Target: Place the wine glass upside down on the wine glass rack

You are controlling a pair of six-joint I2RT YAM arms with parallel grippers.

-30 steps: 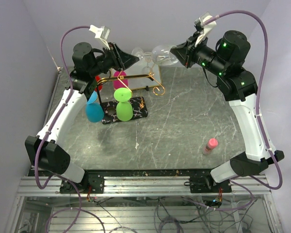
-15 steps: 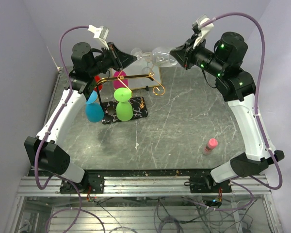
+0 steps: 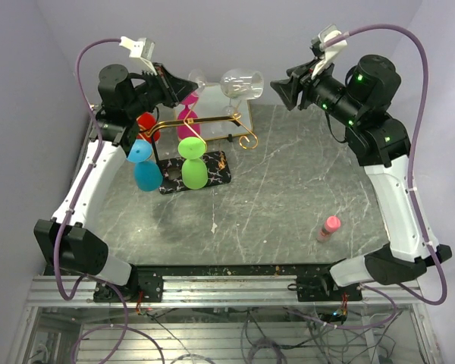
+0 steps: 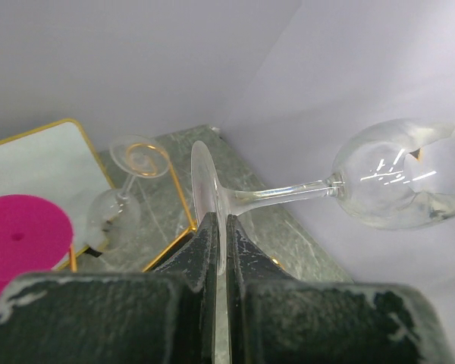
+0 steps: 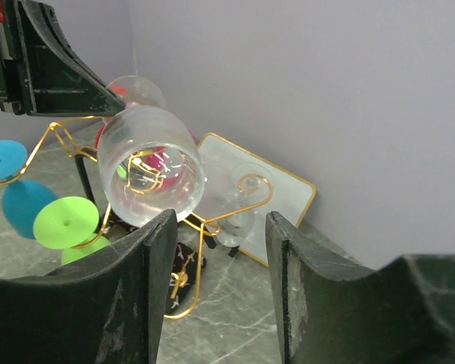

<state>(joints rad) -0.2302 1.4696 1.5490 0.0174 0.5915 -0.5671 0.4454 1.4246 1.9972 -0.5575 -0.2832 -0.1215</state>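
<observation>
The clear wine glass [image 3: 241, 82] lies on its side in the air at the back of the table, bowl toward the right. My left gripper [image 3: 192, 81] is shut on the rim of its foot [image 4: 203, 182], the stem and bowl [image 4: 398, 182] reaching away to the right. My right gripper [image 3: 278, 88] stands open just right of the bowl, apart from it; the bowl's mouth [image 5: 152, 167] faces its fingers [image 5: 158, 250]. The wine glass rack [image 3: 205, 123], gold wire on a black marbled base [image 3: 216, 173], stands below and carries blue [image 3: 145, 168], green [image 3: 192, 163], pink and red glasses.
A gold-rimmed white tray [image 3: 243, 115] sits behind the rack with another clear glass [image 5: 239, 216] hanging from the rack in front of it. A small pink bottle [image 3: 328, 227] stands on the marble table at front right. Purple walls close in at the back and both sides.
My left gripper shut on the glass's foot. My right gripper opened, let go of the bowl and drew back to the right. The left arm carried the glass slightly left.
</observation>
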